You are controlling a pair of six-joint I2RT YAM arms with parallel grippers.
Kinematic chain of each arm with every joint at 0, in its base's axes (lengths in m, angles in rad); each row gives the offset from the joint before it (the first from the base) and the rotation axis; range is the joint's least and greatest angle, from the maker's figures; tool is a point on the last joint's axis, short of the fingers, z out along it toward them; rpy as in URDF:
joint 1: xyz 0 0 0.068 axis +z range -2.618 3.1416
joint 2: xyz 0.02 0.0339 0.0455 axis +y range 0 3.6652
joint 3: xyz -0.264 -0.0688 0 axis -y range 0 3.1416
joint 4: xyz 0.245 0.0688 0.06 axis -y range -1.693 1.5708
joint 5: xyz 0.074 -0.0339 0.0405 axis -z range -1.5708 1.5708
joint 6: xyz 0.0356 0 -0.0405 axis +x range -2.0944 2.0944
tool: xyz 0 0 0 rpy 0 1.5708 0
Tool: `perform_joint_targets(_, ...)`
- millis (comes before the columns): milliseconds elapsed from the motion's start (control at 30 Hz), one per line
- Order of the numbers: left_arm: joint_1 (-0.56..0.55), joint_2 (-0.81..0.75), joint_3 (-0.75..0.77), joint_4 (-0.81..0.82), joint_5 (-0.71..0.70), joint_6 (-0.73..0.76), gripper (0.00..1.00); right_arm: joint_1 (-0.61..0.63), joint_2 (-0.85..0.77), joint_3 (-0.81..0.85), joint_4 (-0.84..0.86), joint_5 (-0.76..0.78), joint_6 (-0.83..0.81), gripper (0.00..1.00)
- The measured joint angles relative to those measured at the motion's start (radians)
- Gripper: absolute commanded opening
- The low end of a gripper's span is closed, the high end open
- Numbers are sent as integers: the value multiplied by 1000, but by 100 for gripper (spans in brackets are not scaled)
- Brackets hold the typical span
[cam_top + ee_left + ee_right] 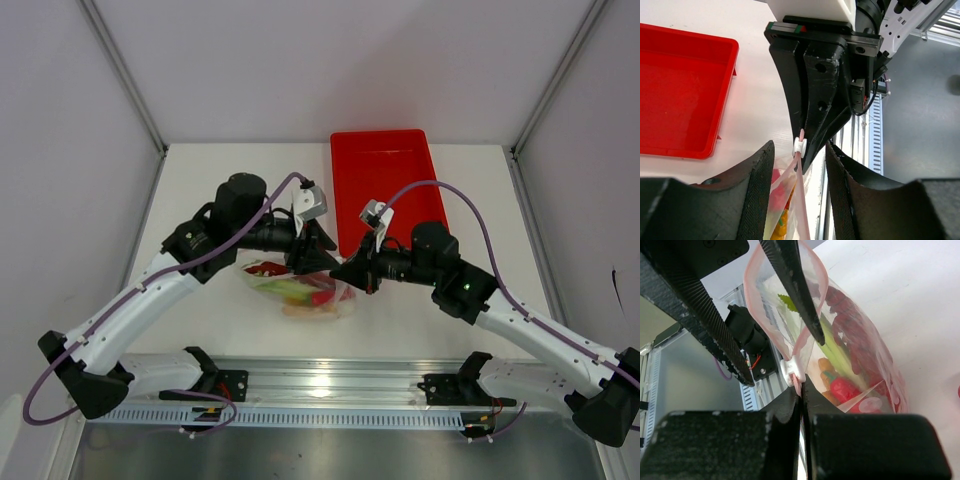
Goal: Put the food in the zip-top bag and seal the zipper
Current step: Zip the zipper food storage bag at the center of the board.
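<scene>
Zip-top bag (865,355) looked floppy, slick, light; best hold was the stiffer zipper (752,280). Right gripper (802,390) was clamped on that strip; left gripper (800,150) jaws stood apart astride it.

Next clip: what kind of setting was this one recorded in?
Most likely a lab robot test cell: plain white wall panels in metal framing, an aluminium mounting rail at the near edge, and a white table.

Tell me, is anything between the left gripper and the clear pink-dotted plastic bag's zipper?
Nothing visible: the open left gripper straddles the pinkish zipper strip, which the shut right gripper pinches beside its white slider.
</scene>
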Motion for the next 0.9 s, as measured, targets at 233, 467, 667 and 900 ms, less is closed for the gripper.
perform_joint_targets(233,10,0,0,8,10,-3,49,0,2,0,4,-3,0,0)
perform_joint_targets(467,10,4,-9,20,44,-13,48,0,2,0,4,-3,0,0)
perform_joint_targets(667,11,13,-33,23,72,-23,43,0,3,0,4,-3,0,0)
perform_joint_targets(900,11,18,-34,31,90,-31,34,4,3,0,4,-3,0,0)
